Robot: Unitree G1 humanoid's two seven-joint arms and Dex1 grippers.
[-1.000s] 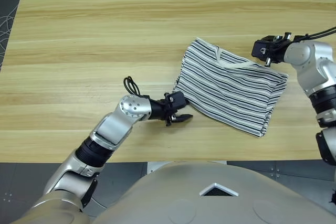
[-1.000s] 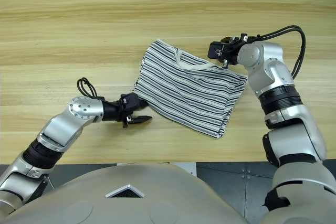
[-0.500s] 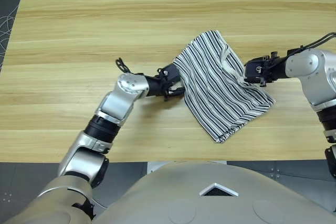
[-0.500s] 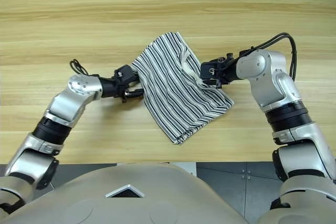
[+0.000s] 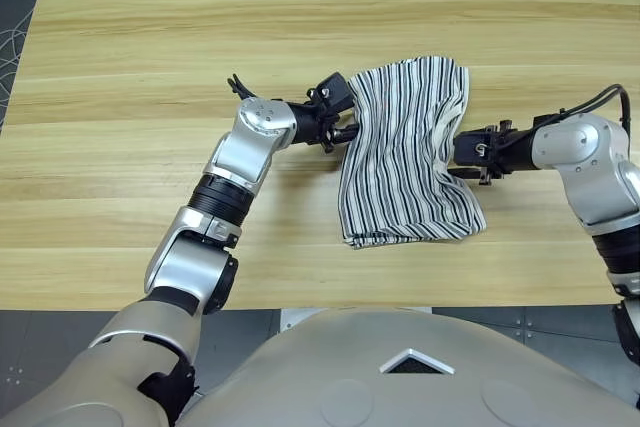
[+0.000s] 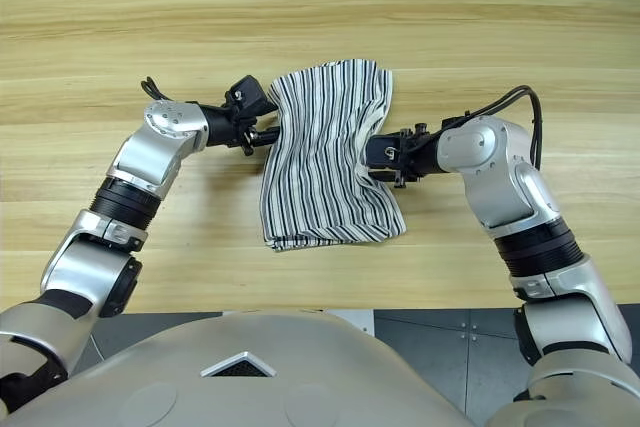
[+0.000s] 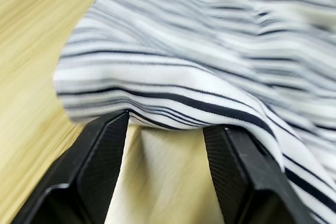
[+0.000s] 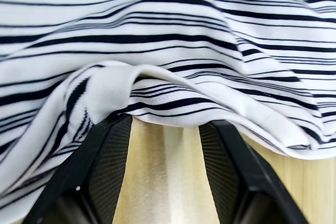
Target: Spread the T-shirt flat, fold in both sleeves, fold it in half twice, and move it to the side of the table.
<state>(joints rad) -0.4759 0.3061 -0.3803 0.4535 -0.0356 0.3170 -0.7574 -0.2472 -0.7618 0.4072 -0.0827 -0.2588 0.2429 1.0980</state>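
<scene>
T-shirt [image 5: 405,162] between left hand [image 5: 345,127] and right hand [image 5: 457,153]

Folded black-and-white striped T-shirt [image 5: 408,152] lies rumpled on the wooden table

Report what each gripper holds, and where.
Nothing visibly clamped: left gripper and right gripper stand open, the T-shirt's left and right edges draped over their tips.

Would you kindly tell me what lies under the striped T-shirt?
Wooden table shows beneath raised edges of the T-shirt in both wrist views; whatever lies under its middle is covered.
</scene>
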